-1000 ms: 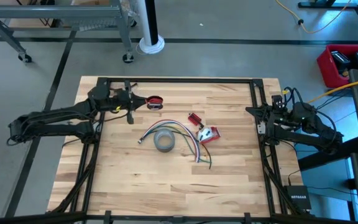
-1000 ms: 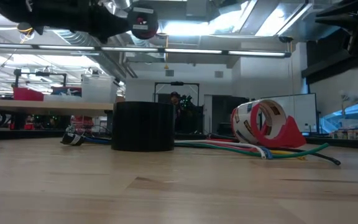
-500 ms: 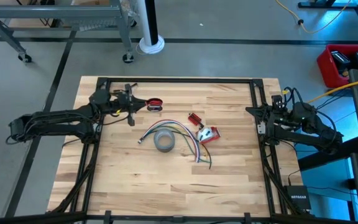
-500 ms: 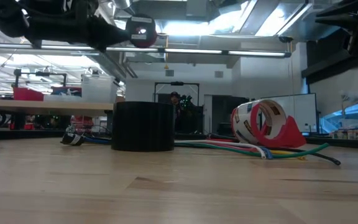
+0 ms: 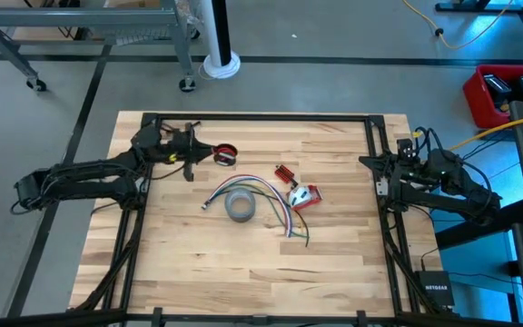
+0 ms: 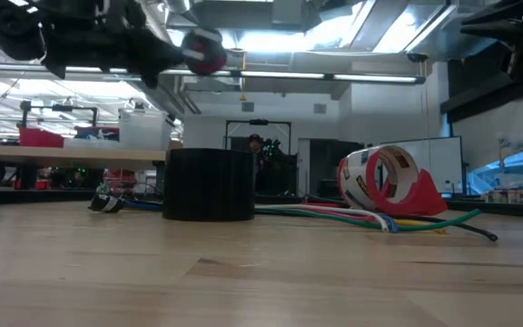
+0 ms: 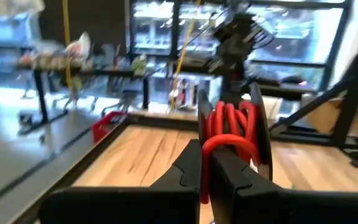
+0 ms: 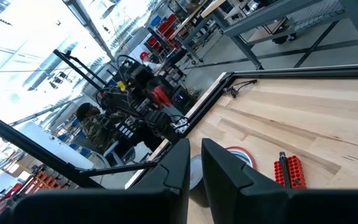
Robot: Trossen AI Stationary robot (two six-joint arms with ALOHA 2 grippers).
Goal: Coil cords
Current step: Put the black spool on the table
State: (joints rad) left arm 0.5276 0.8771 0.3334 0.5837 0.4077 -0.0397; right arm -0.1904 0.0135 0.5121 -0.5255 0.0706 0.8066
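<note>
Left hand (image 7: 207, 163): pinching coiled red wire (image 7: 232, 127), raised above counter (image 5: 334, 263). Right hand (image 8: 194, 163): parked at counter edge, fingers slightly parted, empty. Risk: loops springing loose if the pinch slackens.

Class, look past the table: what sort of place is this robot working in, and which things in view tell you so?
Probably a robotics lab or workshop: a wooden table fitted with two arms, exposed ceiling ducts, and workbenches with equipment in the room behind.
</note>
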